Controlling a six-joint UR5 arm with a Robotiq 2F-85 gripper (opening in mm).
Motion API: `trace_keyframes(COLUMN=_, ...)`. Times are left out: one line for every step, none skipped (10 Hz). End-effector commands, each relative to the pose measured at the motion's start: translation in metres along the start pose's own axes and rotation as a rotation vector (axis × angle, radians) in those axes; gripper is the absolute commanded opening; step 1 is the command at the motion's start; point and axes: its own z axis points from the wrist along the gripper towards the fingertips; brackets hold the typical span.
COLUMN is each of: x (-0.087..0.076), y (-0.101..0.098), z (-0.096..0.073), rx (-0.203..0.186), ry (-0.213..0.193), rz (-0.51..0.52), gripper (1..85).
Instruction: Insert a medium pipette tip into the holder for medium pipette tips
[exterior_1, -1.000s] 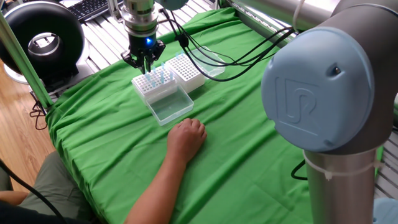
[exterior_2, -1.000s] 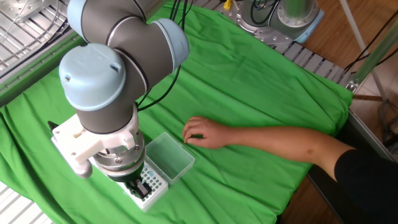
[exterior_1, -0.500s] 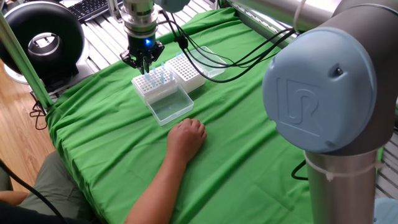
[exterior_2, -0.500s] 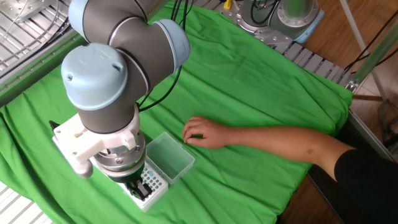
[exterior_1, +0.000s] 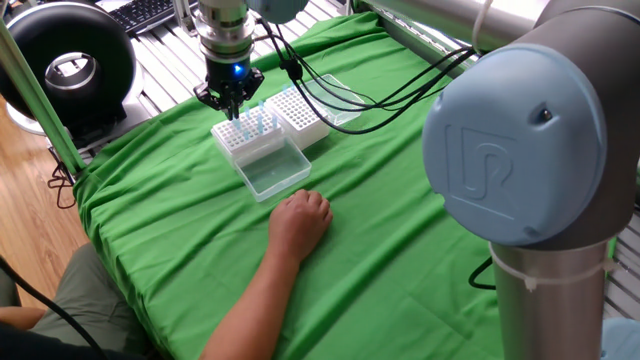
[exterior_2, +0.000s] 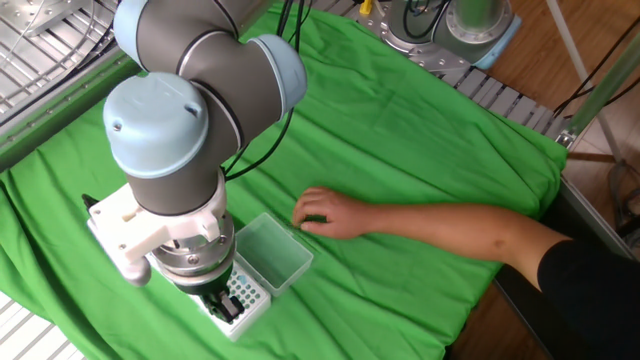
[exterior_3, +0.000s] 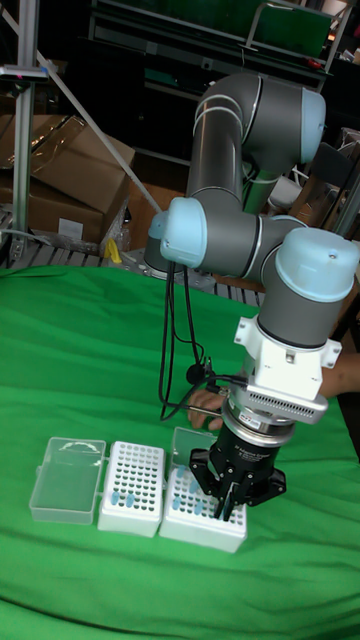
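Note:
My gripper (exterior_1: 236, 106) hangs just over the lower white rack (exterior_1: 243, 135), whose holes carry several blue tips. Its fingers are drawn together into a point. Whether a medium pipette tip is pinched between them cannot be made out. In the tall fixed view the gripper (exterior_3: 232, 510) stands over the right-hand rack (exterior_3: 203, 512). The holder for medium pipette tips (exterior_1: 301, 116) is the taller block beside it, seen again at the left (exterior_3: 132, 488), its clear lid (exterior_3: 67, 478) folded open. In the other fixed view the gripper (exterior_2: 222, 305) hides most of the rack (exterior_2: 247, 298).
The lower rack's deep clear lid (exterior_1: 275, 168) lies open toward a person's fist (exterior_1: 300, 222) resting on the green cloth (exterior_1: 400, 230). The forearm (exterior_2: 470, 232) stretches across the table. Black cables (exterior_1: 350, 90) trail near the holder's lid (exterior_1: 338, 101).
The arm has stayed still over the lower rack. The fingers stay drawn together, and the person's hand has not moved.

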Motion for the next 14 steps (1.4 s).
trace_keyframes(x=0.006, y=-0.001, z=-0.008, rx=0.0, ry=0.023, rz=0.02, gripper=5.3)
trace_keyframes(x=0.01, y=-0.004, z=-0.014, rx=0.012, ry=0.043, rz=0.028, gripper=1.7)
trace_keyframes(x=0.01, y=-0.005, z=-0.016, rx=0.019, ry=0.046, rz=0.031, gripper=1.0)
trace_keyframes(x=0.01, y=-0.006, z=-0.017, rx=0.023, ry=0.044, rz=0.03, gripper=1.0)
trace_keyframes(x=0.009, y=-0.006, z=-0.018, rx=0.026, ry=0.045, rz=0.032, gripper=1.0)
trace_keyframes(x=0.009, y=-0.006, z=-0.023, rx=0.032, ry=0.048, rz=0.034, gripper=1.0)
trace_keyframes(x=0.008, y=-0.004, z=-0.032, rx=0.035, ry=0.059, rz=0.038, gripper=1.0)
trace_keyframes(x=0.006, y=-0.004, z=-0.041, rx=0.035, ry=0.066, rz=0.038, gripper=1.0)
trace_keyframes(x=0.004, y=-0.003, z=-0.049, rx=0.031, ry=0.072, rz=0.034, gripper=1.0)
trace_keyframes(x=0.002, y=-0.004, z=-0.057, rx=0.032, ry=0.078, rz=0.029, gripper=1.0)
trace_keyframes(x=0.001, y=-0.005, z=-0.065, rx=0.034, ry=0.087, rz=0.028, gripper=1.0)
trace_keyframes(x=0.0, y=-0.004, z=-0.072, rx=0.035, ry=0.09, rz=0.028, gripper=1.0)
trace_keyframes(x=0.002, y=-0.002, z=-0.081, rx=0.035, ry=0.101, rz=0.031, gripper=1.0)
trace_keyframes(x=0.003, y=-0.001, z=-0.089, rx=0.035, ry=0.112, rz=0.033, gripper=1.0)
